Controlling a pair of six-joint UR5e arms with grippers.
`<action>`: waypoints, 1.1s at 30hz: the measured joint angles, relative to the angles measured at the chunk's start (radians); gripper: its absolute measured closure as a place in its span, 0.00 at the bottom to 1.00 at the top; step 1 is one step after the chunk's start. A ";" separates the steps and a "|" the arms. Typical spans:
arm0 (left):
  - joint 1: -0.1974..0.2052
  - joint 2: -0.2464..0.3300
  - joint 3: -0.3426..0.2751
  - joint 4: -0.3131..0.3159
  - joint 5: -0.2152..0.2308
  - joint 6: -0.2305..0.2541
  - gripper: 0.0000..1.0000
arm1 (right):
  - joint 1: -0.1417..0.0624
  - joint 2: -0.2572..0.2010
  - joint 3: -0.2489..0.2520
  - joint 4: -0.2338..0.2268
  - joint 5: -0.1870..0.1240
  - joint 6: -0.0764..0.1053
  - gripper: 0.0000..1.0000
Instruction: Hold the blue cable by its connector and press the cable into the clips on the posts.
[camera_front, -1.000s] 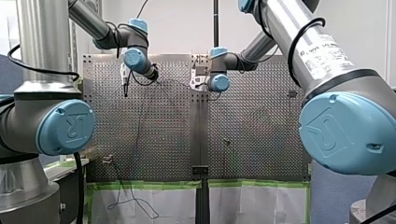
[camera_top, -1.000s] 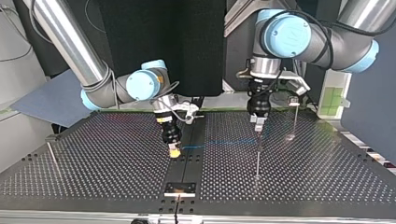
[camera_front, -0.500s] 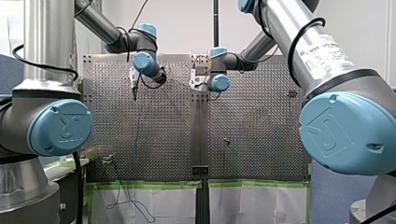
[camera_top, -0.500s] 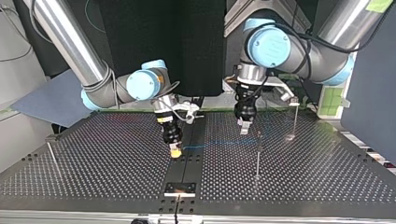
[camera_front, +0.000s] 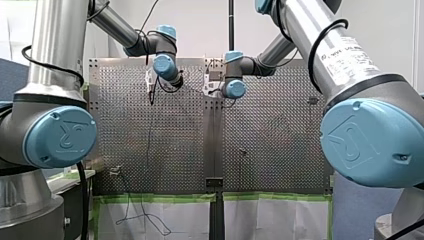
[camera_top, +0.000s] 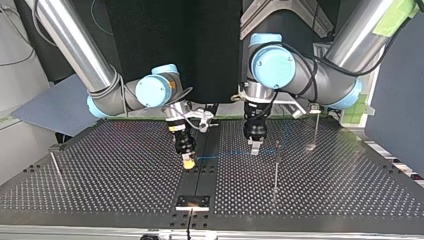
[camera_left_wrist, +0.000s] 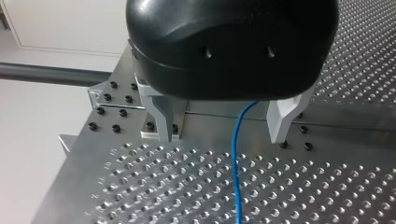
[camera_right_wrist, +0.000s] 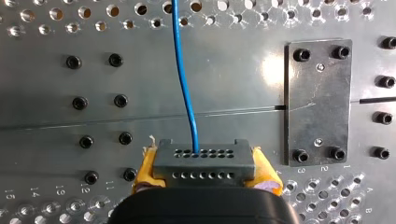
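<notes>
- My right gripper (camera_right_wrist: 205, 165): yellow fingers (camera_right_wrist: 148, 163) pinch the connector (camera_right_wrist: 204, 156) (dark, perforated).
- My left gripper (camera_left_wrist: 223, 123): fingers (camera_left_wrist: 163, 119) spread, blue cable (camera_left_wrist: 236, 158) running between, above the tabletop (camera_left_wrist: 327, 186).

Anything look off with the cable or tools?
Nothing stands out. My right tool grips the connector squarely, and the blue cable runs cleanly from it, passing between the open fingers of my left tool.

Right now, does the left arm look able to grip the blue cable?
Probably yes. The left gripper is open, and the blue cable runs along the table between its fingers, with nothing else in the gap. It may need to come lower first.
</notes>
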 joint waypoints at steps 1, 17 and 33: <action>-0.003 -0.011 0.011 -0.003 -0.008 -0.002 0.00 | 0.000 0.000 0.000 0.000 0.000 0.000 1.00; -0.011 -0.151 0.171 0.012 -0.074 -0.008 0.00 | 0.000 0.000 0.000 -0.001 0.000 -0.001 1.00; -0.008 -0.157 0.188 0.023 -0.132 0.024 0.19 | -0.001 0.000 0.000 0.000 -0.002 0.000 1.00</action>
